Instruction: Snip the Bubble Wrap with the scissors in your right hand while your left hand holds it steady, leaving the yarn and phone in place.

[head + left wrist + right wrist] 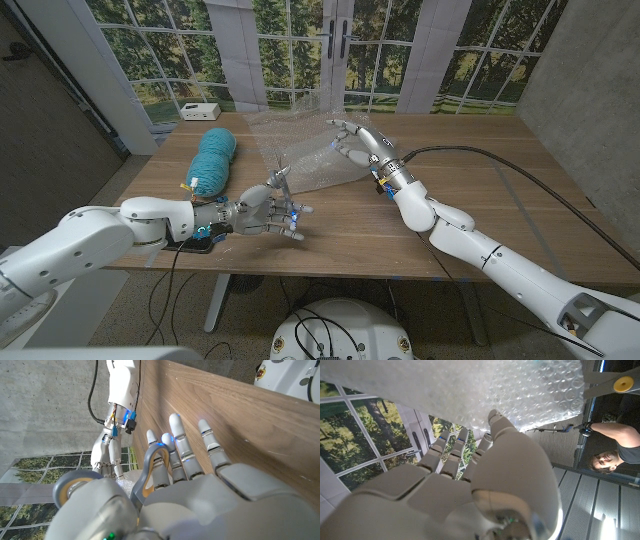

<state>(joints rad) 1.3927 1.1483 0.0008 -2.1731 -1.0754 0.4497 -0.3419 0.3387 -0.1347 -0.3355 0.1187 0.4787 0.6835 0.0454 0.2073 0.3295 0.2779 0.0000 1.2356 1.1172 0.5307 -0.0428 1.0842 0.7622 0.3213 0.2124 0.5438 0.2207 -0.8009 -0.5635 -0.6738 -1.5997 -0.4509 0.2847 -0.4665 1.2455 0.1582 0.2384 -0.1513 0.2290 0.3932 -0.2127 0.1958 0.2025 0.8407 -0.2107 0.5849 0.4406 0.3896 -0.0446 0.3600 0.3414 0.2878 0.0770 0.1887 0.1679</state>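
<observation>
Left hand: my left hand point(262, 212) is raised over the front of the bench point(480, 200), fingers spread toward three o'clock. It is grasping the scissors point(279, 181); in my left wrist view the grey handle loop point(150, 467) sits between thumb and fingers.
Scissors: the blades rise toward twelve o'clock from that hand, tips touching or just short of the near edge of the bubble wrap point(300, 150); I cannot tell which. In my right wrist view a grey blade with a yellow pivot point(615, 382) lies just beside the sheet's edge.
Right hand: my right hand point(352, 140) is raised at about one o'clock from the left, grasping the far right side of the bubble wrap, fingers against the sheet point(520, 390).
Bubble wrap: the clear sheet hangs lifted between my two hands, sloping down toward the bench middle.
Yarn: a teal ball of yarn point(214, 160) lies at eleven o'clock from my left hand, well clear of the sheet.
Phone: a dark flat thing point(190, 244) shows under my left wrist at the bench's front edge, mostly hidden.
Far corner: a small white box point(195, 111) rests at the bench's back left.
Person: a person point(612, 447) stands beyond the bench in my right wrist view.
</observation>
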